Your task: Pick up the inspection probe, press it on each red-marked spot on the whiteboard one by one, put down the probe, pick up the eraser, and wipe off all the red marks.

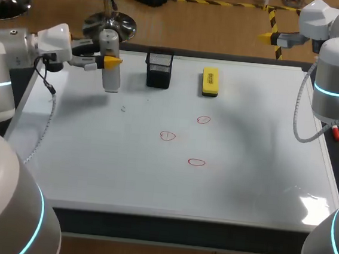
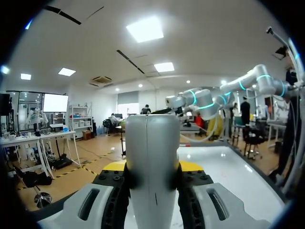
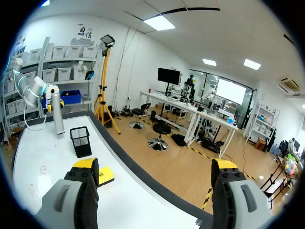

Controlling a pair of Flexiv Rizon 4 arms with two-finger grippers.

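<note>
We find the left gripper (image 1: 111, 62) at the far left of the whiteboard (image 1: 243, 170), its two fingers clamped from both sides on the one inspection probe (image 1: 111, 80). The probe stands upright between them, with its top above the yellow tips and its lower end below them. We cannot tell whether that end touches the board. Just to the right of the probe stands one black mesh holder (image 1: 159, 69), close to the far edge.

Further right, near the middle of the board, we count three red marks, each a small drawn ring: one to the left (image 1: 167, 136), one nearest the front (image 1: 196, 162) and one toward the far side (image 1: 203, 119). All three are well apart from the probe.

One yellow eraser (image 1: 210, 82) lies flat by the far edge, right of the holder and beyond the marks.

The right gripper (image 3: 155, 165) sits off the far right corner, its fingers wide apart with nothing between them.
</note>
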